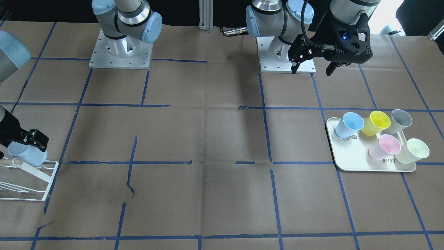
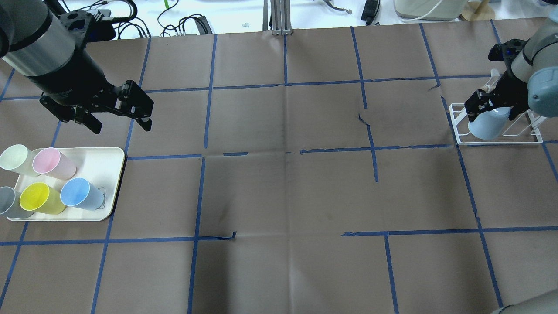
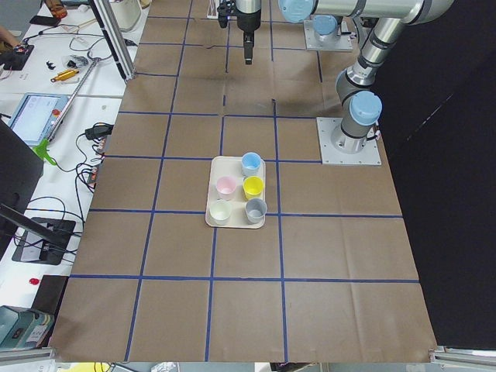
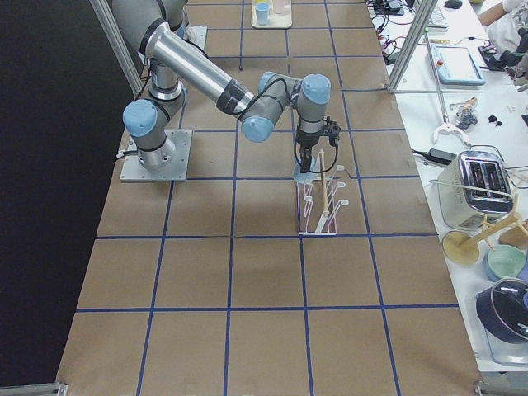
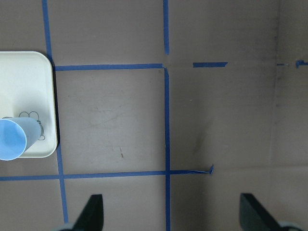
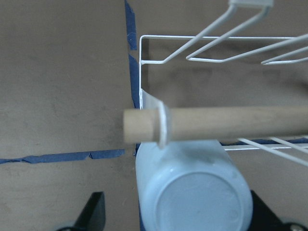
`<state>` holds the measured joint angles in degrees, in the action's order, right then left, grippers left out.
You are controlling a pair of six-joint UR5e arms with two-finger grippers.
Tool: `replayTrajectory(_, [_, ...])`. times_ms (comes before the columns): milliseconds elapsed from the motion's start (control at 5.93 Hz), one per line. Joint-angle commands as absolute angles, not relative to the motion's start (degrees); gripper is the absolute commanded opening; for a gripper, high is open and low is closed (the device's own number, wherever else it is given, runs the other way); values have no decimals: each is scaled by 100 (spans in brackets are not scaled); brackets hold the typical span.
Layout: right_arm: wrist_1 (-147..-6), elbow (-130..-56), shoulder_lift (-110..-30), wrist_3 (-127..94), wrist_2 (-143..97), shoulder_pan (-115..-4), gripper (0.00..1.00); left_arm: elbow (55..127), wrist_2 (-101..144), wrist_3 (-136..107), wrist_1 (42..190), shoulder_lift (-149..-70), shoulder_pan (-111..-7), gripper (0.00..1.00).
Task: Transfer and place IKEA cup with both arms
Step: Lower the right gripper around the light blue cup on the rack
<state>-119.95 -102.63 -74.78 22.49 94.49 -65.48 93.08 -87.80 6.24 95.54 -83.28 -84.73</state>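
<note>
The right wrist view shows the right gripper (image 6: 176, 209) spread loosely around the inverted IKEA cup (image 6: 195, 192) beside the wooden dowel (image 6: 216, 122) of the wire rack (image 6: 140, 72), while the left gripper (image 2: 122, 127) hangs equally spread.

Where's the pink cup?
In the overhead view the pink cup stands on the white tray on the robot's left, beside the pale green cup and just beyond the yellow cup.

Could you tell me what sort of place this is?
Likely a robotics lab: a left arm and a right arm bolted to a paper-covered table gridded with blue tape, with cables on benches alongside.
</note>
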Motion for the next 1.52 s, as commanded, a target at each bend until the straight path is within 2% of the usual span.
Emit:
replayTrajectory(0, [-12015,-10231,-7471,2399,9457,-6539,97,9308,-8780,624,9554,-8332,-8464,99])
replayTrajectory(337, [-12171,-10169,-7471,2478,9457,-6539,88,9308,-8780,624,9554,-8332,-8473,99])
replayTrajectory(506, [-12173,-10212,-7471,2505,9457,-6539,74,9308,-8780,624,9554,-8332,-8464,99])
replayTrajectory(843, [-12173,-10213,-7479,2514,9466,-6539,60,9308,-8780,624,9554,-8323,-8464,99])
replayTrajectory(1012, [-12164,-10169,-7488,2522,9475,-6539,47,9308,-8780,624,9554,-8323,-8473,99])
replayTrajectory(1181, [-12129,-10125,-7575,2522,9475,-6539,44,9308,-8780,624,9554,-8323,-8473,99])
replayTrajectory(1349, [-11903,-9786,-7672,2514,9457,-6539,44,9308,-8780,624,9554,-8323,-8464,99])
